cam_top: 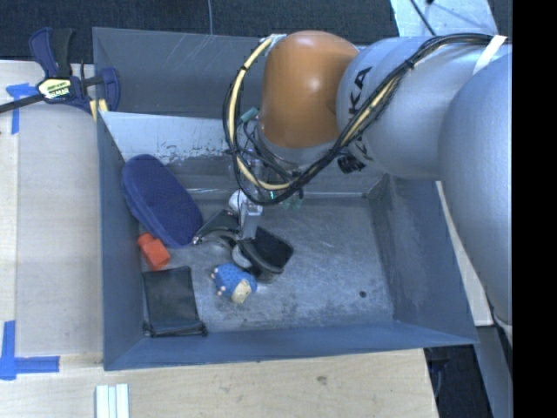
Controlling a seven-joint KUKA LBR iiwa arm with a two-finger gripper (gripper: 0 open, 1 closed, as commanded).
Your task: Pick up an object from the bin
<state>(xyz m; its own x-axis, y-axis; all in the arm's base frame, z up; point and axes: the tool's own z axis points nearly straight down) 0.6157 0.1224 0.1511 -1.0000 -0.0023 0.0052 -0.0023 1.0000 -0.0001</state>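
Observation:
My gripper (243, 219) hangs low in the left-middle of the bin, under the arm's orange cover. Directly below it, and partly hidden by it, lies a black rounded thing (271, 252). A small blue and cream ball-like toy (232, 283) rests on the floor just in front of that. To the gripper's left, a dark blue oval case (159, 198) leans against the bin's left wall. A small orange block (154, 251) sits at the foot of the case.
A flat black rectangular pouch (171, 300) lies in the front left corner. The arm and its cables cover the back right of the bin. Bare grey floor stretches to the right of the black thing.

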